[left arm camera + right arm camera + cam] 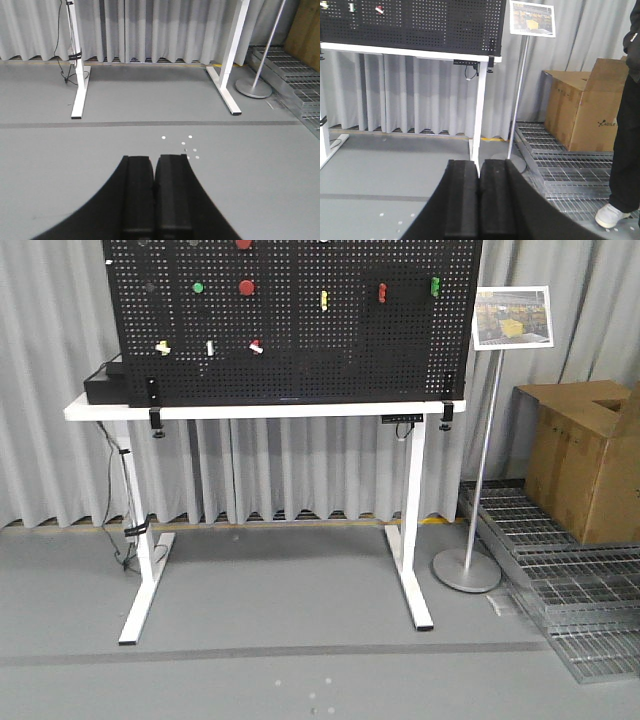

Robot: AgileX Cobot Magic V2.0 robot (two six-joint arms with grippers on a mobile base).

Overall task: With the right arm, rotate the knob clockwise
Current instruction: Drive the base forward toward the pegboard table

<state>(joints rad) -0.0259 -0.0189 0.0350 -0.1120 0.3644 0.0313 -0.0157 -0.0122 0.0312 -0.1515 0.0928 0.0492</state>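
My right gripper (479, 165) and left gripper (154, 161) both sit with fingers pressed together on nothing, well apart from the round red knob (246, 287) mounted on the black pegboard (300, 350) standing on the white table (250, 411).

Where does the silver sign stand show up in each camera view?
Exterior front-facing: sign stand at right, between table and cardboard box.
Left wrist: upper right, pole and round base only.
Right wrist: right of centre, sign on top.
Shared landmark: white table leg, just left of it.
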